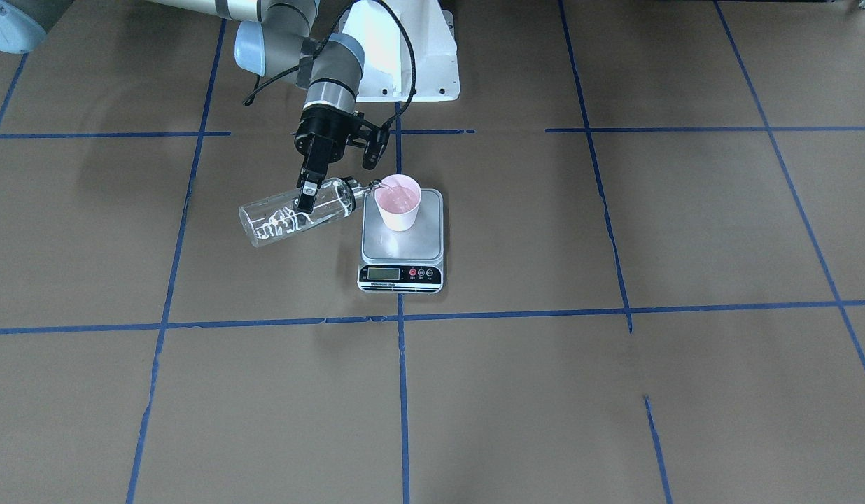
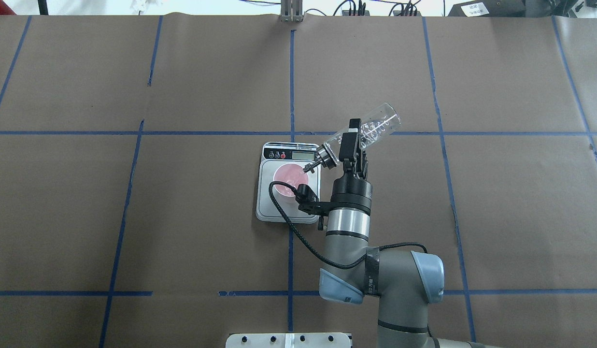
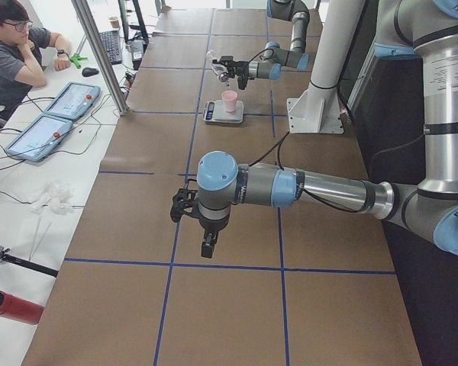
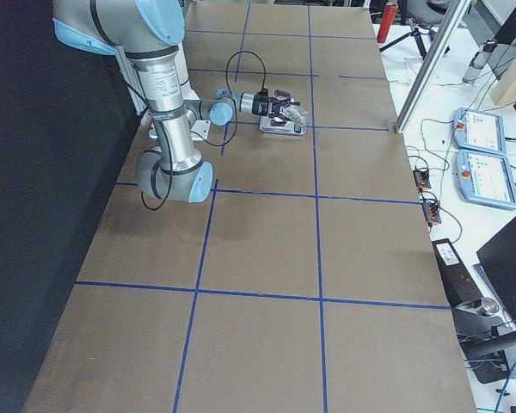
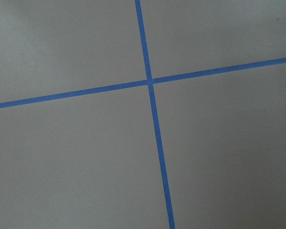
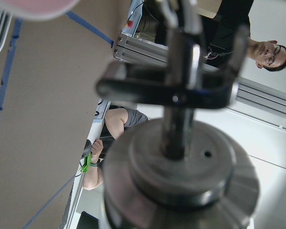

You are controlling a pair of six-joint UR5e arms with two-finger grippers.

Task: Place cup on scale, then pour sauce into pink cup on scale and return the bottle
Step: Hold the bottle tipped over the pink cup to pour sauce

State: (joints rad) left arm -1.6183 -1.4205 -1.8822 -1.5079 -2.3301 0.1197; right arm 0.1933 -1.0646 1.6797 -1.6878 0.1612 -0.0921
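Observation:
The pink cup [image 1: 397,203] stands upright on the steel platform of the scale [image 1: 402,245], near its middle. My right gripper [image 1: 308,199] is shut on the clear glass bottle [image 1: 292,213] and holds it tilted nearly flat, spout down over the cup's rim. Clear liquid lies in the cup. From overhead, the bottle [image 2: 371,128] slants down to the cup [image 2: 290,176] on the scale [image 2: 267,205]. The right wrist view shows the silver cap [image 6: 181,181] close up. My left gripper [image 3: 208,245] hangs over bare table far from the scale; I cannot tell whether it is open.
Blue tape lines [image 1: 402,318] grid the brown table. The robot's white base [image 1: 404,56] stands behind the scale. An operator [image 3: 15,46] sits past the table's far edge beside two tablets [image 3: 53,114]. The left wrist view shows only a tape crossing [image 5: 149,81].

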